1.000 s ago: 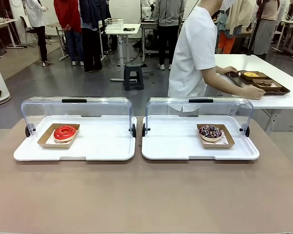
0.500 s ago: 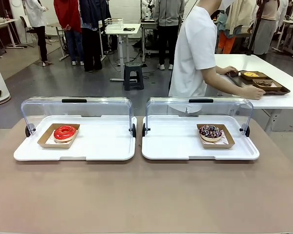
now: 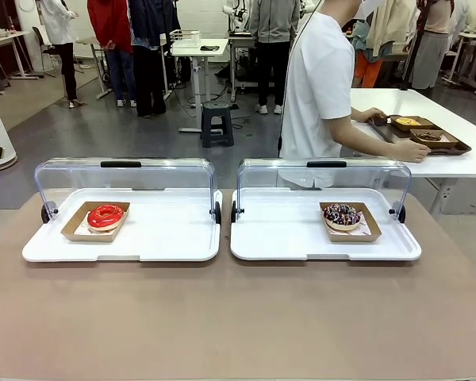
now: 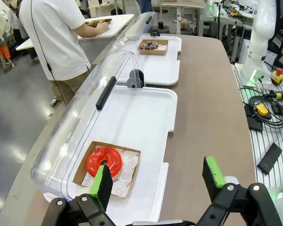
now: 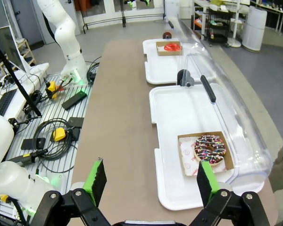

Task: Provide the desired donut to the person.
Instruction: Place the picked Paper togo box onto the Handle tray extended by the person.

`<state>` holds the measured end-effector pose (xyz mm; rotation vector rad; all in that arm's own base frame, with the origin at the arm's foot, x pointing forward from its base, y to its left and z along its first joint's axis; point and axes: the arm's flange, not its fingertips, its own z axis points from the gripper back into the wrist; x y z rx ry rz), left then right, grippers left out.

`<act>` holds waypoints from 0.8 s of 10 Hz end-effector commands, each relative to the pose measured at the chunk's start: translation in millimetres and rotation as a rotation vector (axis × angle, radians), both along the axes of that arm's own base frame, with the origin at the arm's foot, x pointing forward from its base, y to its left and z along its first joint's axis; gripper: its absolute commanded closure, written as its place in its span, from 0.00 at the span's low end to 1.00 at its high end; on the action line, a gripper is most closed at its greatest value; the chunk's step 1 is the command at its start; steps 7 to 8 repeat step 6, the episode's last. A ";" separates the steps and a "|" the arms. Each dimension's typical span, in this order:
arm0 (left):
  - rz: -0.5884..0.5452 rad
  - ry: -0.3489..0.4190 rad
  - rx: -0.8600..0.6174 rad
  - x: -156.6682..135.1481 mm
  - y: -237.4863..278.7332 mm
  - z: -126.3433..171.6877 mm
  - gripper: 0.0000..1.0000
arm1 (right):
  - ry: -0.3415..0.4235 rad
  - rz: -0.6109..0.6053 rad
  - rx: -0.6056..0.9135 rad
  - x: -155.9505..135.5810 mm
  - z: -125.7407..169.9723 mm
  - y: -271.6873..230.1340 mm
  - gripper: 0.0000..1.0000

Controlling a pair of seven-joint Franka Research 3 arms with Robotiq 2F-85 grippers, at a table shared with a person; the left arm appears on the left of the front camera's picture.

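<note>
A red glazed donut (image 3: pixel 105 215) (image 4: pixel 104 161) (image 5: pixel 171 46) sits in a cardboard tray on the left white tray (image 3: pixel 166 238). On the right white tray (image 3: pixel 285 238) lies a chocolate sprinkled donut (image 3: pixel 342 214) (image 5: pixel 210 149) (image 4: pixel 149 45) in its own cardboard tray. Both clear lids (image 3: pixel 123 178) stand raised at the back. The person (image 3: pixel 321 79) in a white shirt stands behind the table, turned away, hands on a dark tray (image 3: pixel 428 139) on a side table. My left gripper (image 4: pixel 158 181) is open, held well away from the red donut. My right gripper (image 5: pixel 151 183) is open, held well away from the sprinkled donut.
The brown table (image 3: pixel 238 317) stretches wide in front of the trays. A white side table (image 3: pixel 460 151) at the right rear carries more donuts. Cables and boxes (image 5: pixel 56 132) lie on the robot's base. Other people stand far back.
The person has shifted slightly to the right behind the table. Donuts, lids and grippers have not moved.
</note>
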<state>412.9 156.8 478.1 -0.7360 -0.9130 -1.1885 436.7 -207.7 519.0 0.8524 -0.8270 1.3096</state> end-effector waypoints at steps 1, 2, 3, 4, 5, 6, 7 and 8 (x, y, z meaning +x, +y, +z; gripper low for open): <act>0.002 -0.004 0.001 -1.0 0.9 1.7 0.00 | -0.001 0.002 0.002 0.4 -0.1 0.5 0.00; 0.002 -0.004 0.001 -1.0 0.9 1.7 0.00 | -0.001 0.002 0.002 0.4 -0.1 0.5 0.00; 0.002 -0.004 0.001 -1.0 0.9 1.7 0.00 | -0.001 0.002 0.002 0.4 -0.1 0.5 0.00; 0.002 -0.004 0.001 -1.0 0.9 1.7 0.00 | -0.001 0.002 0.002 0.4 -0.1 0.5 0.00; 0.002 -0.004 0.001 -1.0 0.9 1.7 0.00 | -0.001 0.002 0.002 0.4 -0.1 0.5 0.00; 0.002 -0.004 0.001 -1.0 0.9 1.7 0.00 | -0.001 0.002 0.002 0.4 -0.1 0.5 0.00; 0.002 -0.004 0.001 -1.0 0.9 1.7 0.00 | -0.001 0.002 0.002 0.4 -0.1 0.5 0.00; 0.002 -0.004 0.001 -1.0 0.9 1.7 0.00 | -0.001 0.002 0.002 0.4 -0.1 0.5 0.00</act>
